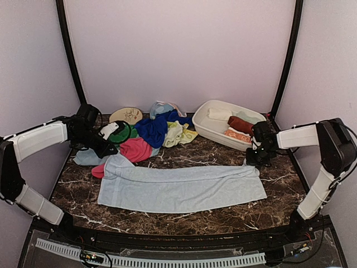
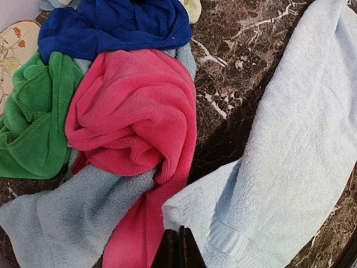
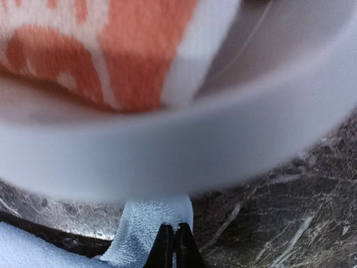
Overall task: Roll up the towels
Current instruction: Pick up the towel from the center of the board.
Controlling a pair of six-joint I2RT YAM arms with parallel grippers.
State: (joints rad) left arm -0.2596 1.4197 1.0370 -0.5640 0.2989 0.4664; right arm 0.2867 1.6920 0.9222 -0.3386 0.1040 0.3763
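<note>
White arm shells (image 1: 39, 139), black joints, black end effectors (image 2: 178, 231) (image 3: 174, 228).

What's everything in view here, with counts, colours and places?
long towel: one, pale blue, spread across the front
pink towel: one, pink-red, heap at back left
green towel: one, green, heap's left side
blue towel: one, royal blue, heap's back
yellow towel: one, lime-yellow, heap's right
grey towel: one, grey-blue, under the pink towel
basin: one, white, back right
basin towels: at least three, white, rust-brown, orange-patterned, inside basin
disc: one, tan patterned, behind the heap
table: one, dark marble
left tool: one, black, shut on long towel's left corner
right tool: one, black, shut on its right corner
</note>
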